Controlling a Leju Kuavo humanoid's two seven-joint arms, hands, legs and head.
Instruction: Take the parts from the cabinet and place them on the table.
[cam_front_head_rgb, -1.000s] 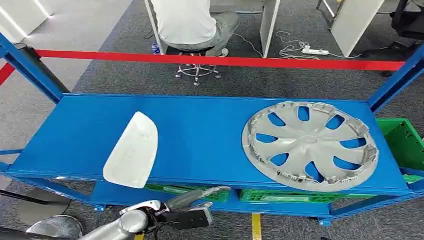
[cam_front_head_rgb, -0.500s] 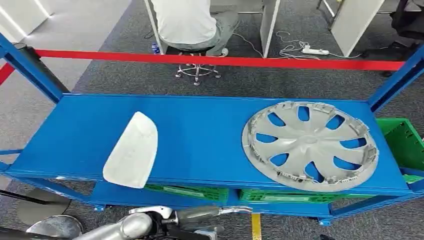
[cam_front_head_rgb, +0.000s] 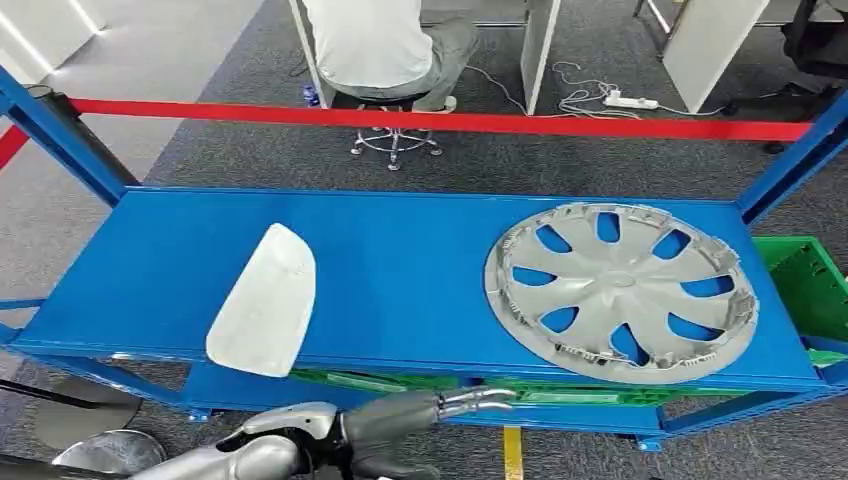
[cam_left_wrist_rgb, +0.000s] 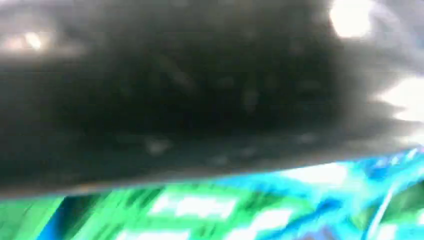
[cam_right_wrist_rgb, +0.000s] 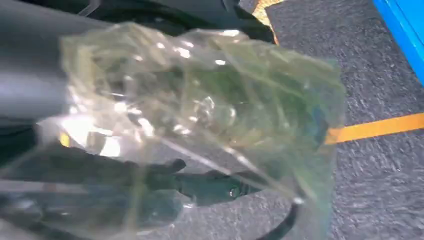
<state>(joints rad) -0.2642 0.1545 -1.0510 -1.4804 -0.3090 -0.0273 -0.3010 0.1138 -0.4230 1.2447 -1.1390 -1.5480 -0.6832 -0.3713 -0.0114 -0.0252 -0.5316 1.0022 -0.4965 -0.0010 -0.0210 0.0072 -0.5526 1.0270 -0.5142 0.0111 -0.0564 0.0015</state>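
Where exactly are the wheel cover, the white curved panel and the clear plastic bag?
wheel cover (cam_front_head_rgb: 620, 281), head view, right side.
white curved panel (cam_front_head_rgb: 265, 300), head view, left side.
clear plastic bag (cam_right_wrist_rgb: 210, 115), right wrist view, middle.

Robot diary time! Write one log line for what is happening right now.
left hand: below blue shelf front edge, fingers extended | right hand: holds clear plastic bag | shelf: hubcap, white cover

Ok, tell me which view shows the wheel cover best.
The head view: the wheel cover lies whole and sharp on the blue shelf. The left wrist view is blurred dark; the right wrist view looks at a clear plastic bag over the floor.
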